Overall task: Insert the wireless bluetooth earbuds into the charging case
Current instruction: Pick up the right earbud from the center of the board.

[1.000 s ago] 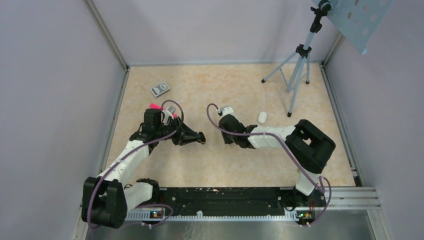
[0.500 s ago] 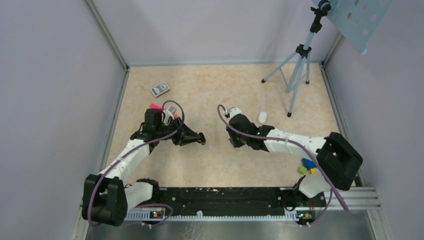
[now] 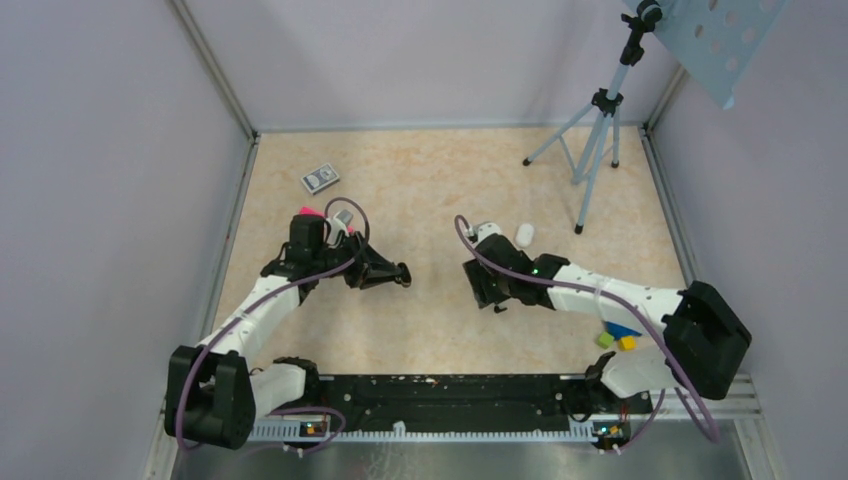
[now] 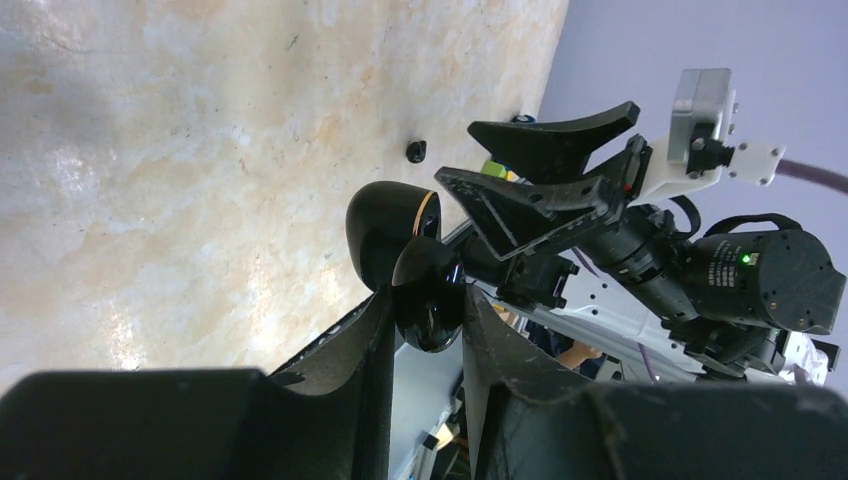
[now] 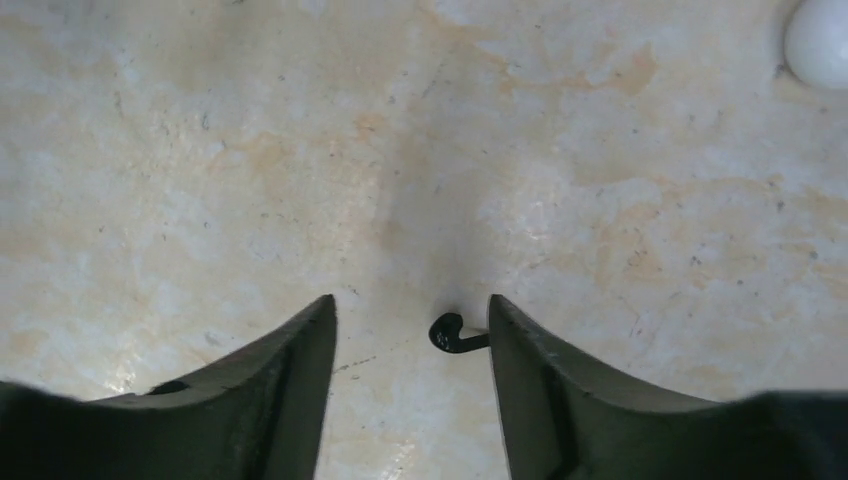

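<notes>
Your left fingers (image 4: 428, 300) pinch a glossy black case (image 4: 390, 225), hinged open. Your right fingers (image 5: 410, 305) are open above 1 small black earbud (image 5: 452, 333) lying on the table (image 5: 200, 150). A white oval pebble (image 5: 818, 40) lies well apart.

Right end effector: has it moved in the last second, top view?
Yes. The right end effector shifted right, toward the tripod, and slightly nearer the arm bases.
</notes>
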Controlling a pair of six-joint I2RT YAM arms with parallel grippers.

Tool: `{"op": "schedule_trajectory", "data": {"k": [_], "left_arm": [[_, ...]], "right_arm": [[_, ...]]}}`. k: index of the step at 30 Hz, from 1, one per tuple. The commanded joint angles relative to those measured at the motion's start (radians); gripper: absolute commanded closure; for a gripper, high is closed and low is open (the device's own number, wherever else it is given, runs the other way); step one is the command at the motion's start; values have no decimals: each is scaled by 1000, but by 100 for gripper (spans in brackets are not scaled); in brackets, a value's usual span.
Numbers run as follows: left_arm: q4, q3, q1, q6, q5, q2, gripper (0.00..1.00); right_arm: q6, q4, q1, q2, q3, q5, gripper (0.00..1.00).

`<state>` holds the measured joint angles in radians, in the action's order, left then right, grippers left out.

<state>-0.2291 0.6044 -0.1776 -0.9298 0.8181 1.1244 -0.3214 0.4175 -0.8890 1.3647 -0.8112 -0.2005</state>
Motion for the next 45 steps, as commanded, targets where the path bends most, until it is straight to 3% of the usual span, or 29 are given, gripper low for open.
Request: {"op": "schedule_trajectory", "data": {"k": [1, 2, 5, 8, 12, 16, 34, 40, 45], "left_arm": [[2, 56, 3, 43, -4, -12, 100], [2, 55, 3, 42, -3, -12, 100], [10, 51, 1, 41, 0, -9, 100], [26, 41, 1, 35, 7, -8, 100], [34, 38, 0, 34, 12, -5, 100], [39, 37, 0, 34, 16, -4, 100], [57, 21, 0, 12, 10, -4, 100], [50, 19, 0, 12, 3, -5, 100], [50, 15, 0, 4, 1, -12, 100]], "right_arm": [[-227, 87, 39, -93, -31, -86, 50], [-306, 115, 43, -117, -28, -82, 56], [-456, 145, 45, -197, 8, -40, 58], [-475, 162, 44, -245, 42, -6, 61], [-224, 211, 44, -166, 1, 126, 56], [-75, 323, 30, -36, -74, 43, 55], [302, 269, 17, 125, -149, 97, 55], [316, 254, 15, 169, -151, 73, 55], [341, 208, 17, 207, -140, 73, 63]]}}
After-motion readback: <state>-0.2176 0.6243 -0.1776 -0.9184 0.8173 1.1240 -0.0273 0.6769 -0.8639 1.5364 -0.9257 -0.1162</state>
